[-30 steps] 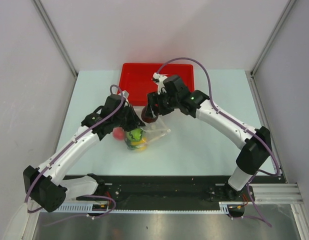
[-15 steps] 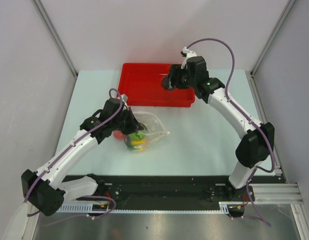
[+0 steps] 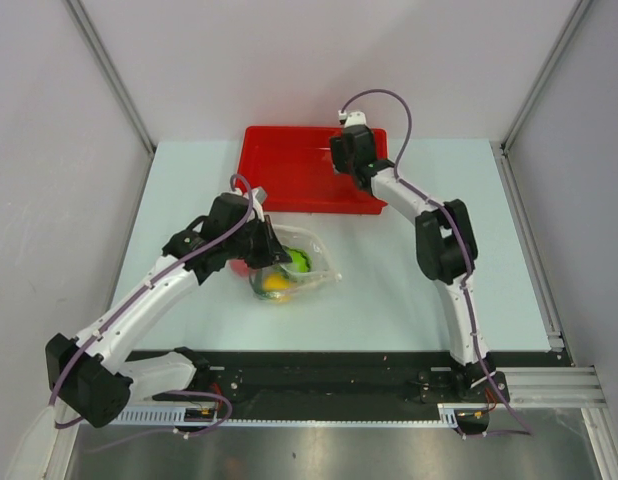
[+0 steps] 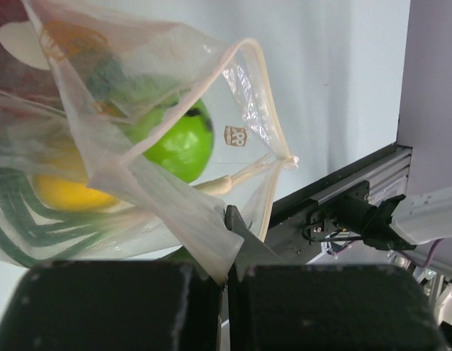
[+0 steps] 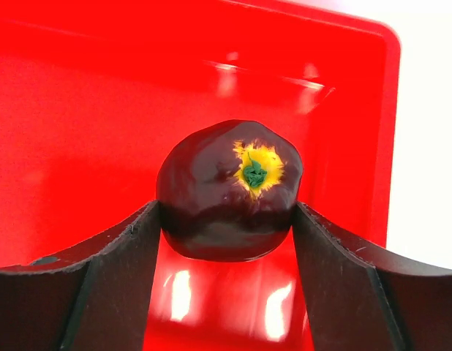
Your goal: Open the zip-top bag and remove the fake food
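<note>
Pale table [image 3: 419, 270] noted, with the red tray [image 3: 289, 175] set at its far edge. My right pincer [image 5: 226, 212] is over that tray, closed on the maroon fruit [image 5: 226, 190]; both fingers bear on the fruit's flanks and its green-and-yellow stem end faces the wrist camera. The fruit appears to hang clear of the tray floor, toward the right-hand wall, though I cannot confirm the gap. My left pincer [image 4: 226, 241] is pinched tight on a fold of the zip-top bag [image 4: 138, 88], which lies on the table near the tray's front edge with its mouth held open. The green ball [image 4: 175, 142] and yellow ball [image 4: 65, 190] are inside the film. A red ball [image 3: 236, 268] shows beside my left arm; whether it is inside the bag I cannot tell. Judgement: one piece is about to be deposited and several are left to fetch. Risks identified: first, a release from height could let the round fruit bounce or roll against the tray wall and over it. Second, my left hold is on thin, slick plastic only; any tug could slip the fold free and let the mouth collapse over the remaining pieces. Third, lifting that edge too far could tip the balls out, and they would roll across the table.
</note>
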`<state>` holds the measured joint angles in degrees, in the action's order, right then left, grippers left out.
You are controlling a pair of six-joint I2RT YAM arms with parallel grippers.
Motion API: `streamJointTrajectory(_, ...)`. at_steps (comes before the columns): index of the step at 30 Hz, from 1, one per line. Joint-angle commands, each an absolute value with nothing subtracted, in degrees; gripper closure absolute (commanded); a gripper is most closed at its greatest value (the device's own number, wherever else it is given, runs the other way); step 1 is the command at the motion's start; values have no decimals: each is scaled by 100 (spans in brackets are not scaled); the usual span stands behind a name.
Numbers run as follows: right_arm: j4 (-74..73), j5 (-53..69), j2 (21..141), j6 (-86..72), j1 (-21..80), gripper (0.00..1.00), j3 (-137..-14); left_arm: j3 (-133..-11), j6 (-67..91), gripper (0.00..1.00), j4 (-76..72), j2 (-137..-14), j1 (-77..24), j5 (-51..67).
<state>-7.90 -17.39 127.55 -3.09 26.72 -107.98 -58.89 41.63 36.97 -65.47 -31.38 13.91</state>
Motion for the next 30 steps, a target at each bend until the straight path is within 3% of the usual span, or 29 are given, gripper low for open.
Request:
streamJointTrajectory(1,-299,-2619,13576,315,2567,74,-11969,-6354,3525,100,3823,-6548,-3120,1652)
streamJointTrajectory(5,-518,-2716,14316,422,2479,65,-12883,-6433,3384,100,3884,-6591,-3076,1810)
streamJointTrajectory(8,-484,-2733,14502,431,2391,50,-13017,-6723,3226,100,4042,-6697,-3085,1758)
streamJointTrajectory(9,-501,-2716,14528,413,2373,38,-13025,-6767,3208,100,4069,-6776,-3068,1767)
streamJointTrajectory(11,-580,-2620,14537,334,2329,28,-13043,-6794,3278,100,4052,-6811,-3050,1793)
streamJointTrajectory(12,-571,-2445,14511,317,2312,10,-12991,-6785,3322,100,4026,-6820,-3050,1819)
streamJointTrajectory(13,-580,-2400,14485,299,2294,1,-12938,-6759,3401,100,3991,-6812,-3032,1828)
streamJointTrajectory(21,-2406,-2154,14003,-1104,2259,0,-13895,-6663,3937,100,3867,-6943,-2971,1907)
streamJointTrajectory(25,-3223,-2057,13334,-1922,2443,0,-13720,-6355,4052,100,3612,-6777,-2953,2004)
streamJointTrajectory(30,-4113,-705,12385,-2522,2749,0,-12879,-6504,3885,100,3613,-6908,-2944,2056)
